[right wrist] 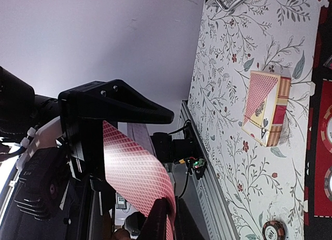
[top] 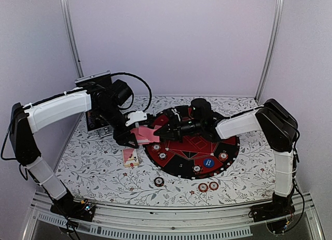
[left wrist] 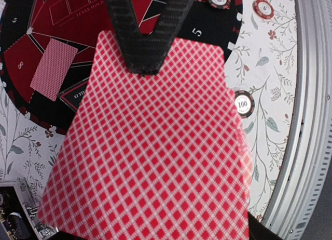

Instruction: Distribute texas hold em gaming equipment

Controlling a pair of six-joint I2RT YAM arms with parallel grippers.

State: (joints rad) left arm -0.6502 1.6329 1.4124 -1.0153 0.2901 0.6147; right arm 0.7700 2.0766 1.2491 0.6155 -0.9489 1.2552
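Over left rim of round mat (top: pixel 179 166), above counter: left hand (top: pixel 132 137) clamped on pink-backed card stack (top: pixel 146 134), long axis pointing toward right hand (left wrist: pixel 148 63). Right hand's fingers pressed together on far short edge of top card (left wrist: pixel 155 157), pinching it. Right hand nearer mat's seats, so pull likely runs along card's length, away from left hand. 1 dealt card (left wrist: pixel 54 68) lies face down on mat.

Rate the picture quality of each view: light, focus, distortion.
Top external: evenly lit, soft shadows, no glare. Left wrist: the held playing cards fill the frame and look slightly soft, and the table rail bows from lens distortion. Right wrist: the bright wall is washed out, while the card box is crisp.
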